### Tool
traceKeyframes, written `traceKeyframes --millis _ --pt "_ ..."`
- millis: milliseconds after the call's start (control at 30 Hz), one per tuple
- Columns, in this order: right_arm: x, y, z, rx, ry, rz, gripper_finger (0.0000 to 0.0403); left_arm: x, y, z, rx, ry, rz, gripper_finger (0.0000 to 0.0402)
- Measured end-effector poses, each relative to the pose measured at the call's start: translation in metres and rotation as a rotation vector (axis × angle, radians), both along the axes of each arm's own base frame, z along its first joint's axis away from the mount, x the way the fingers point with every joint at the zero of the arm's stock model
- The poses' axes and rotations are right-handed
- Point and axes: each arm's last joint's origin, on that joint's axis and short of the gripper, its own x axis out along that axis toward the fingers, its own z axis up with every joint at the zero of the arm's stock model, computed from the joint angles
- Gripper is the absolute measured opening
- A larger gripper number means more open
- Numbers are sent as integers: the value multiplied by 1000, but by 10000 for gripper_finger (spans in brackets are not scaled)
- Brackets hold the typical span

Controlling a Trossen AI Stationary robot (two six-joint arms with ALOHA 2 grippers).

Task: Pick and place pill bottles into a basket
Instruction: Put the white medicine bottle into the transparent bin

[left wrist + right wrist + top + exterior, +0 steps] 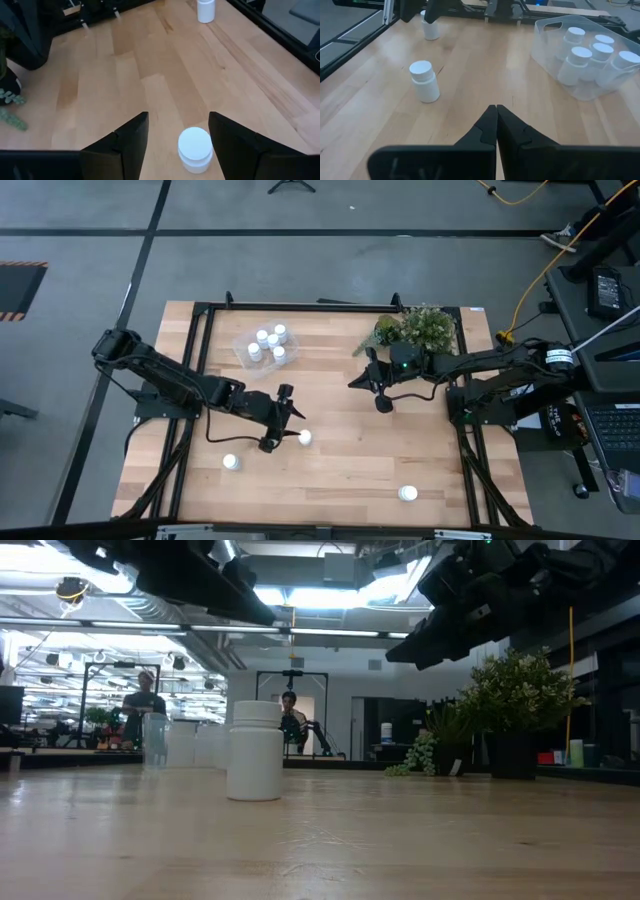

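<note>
A clear plastic basket (265, 346) at the table's far left holds several white pill bottles (580, 52). Three more bottles stand upright on the table: one at the middle (304, 437), one near left (230, 463), one near right (407, 493). My left gripper (288, 423) is open, with its fingers above and short of the middle bottle (195, 147) without touching it. My right gripper (381, 398) is shut and empty, above the table right of the centre, in front of the plant. The middle bottle also shows in the right wrist view (425, 81) and the low view (254, 750).
A green bushy plant (415, 330) stands at the far right edge, close behind my right gripper. A black frame (300, 307) runs round the table's edges. Bare wood lies between the basket and the middle bottle. People show in the room beyond the table (145, 700).
</note>
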Motion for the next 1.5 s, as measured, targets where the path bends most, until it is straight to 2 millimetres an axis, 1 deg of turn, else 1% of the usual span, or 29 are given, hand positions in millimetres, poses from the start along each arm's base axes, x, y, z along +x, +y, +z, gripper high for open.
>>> traceKeyframes --millis 300,567,667,833,1167,1267,1367,1500 --pt "0 0 0 2 1 -1 4 0 1 -1 19 4 14 207" --pt "0 0 0 1 1 0 6 0 0 -1 51 -1 -1 250" --pt "0 0 0 1 1 0 6 0 0 -1 47 -1 2 259" --pt "0 0 0 1 0 0 7 -1 0 -1 -124 34 90 257" --pt "0 0 0 2 1 -1 7 -2 -1 -2 -141 52 73 255" --pt "0 0 0 1 1 0 7 2 -3 -5 -145 70 59 255" --pt "0 0 0 1 1 0 7 13 -7 -4 -133 117 48 255" --pt "0 0 0 3 5 0 7 28 -12 -8 -104 228 15 255"
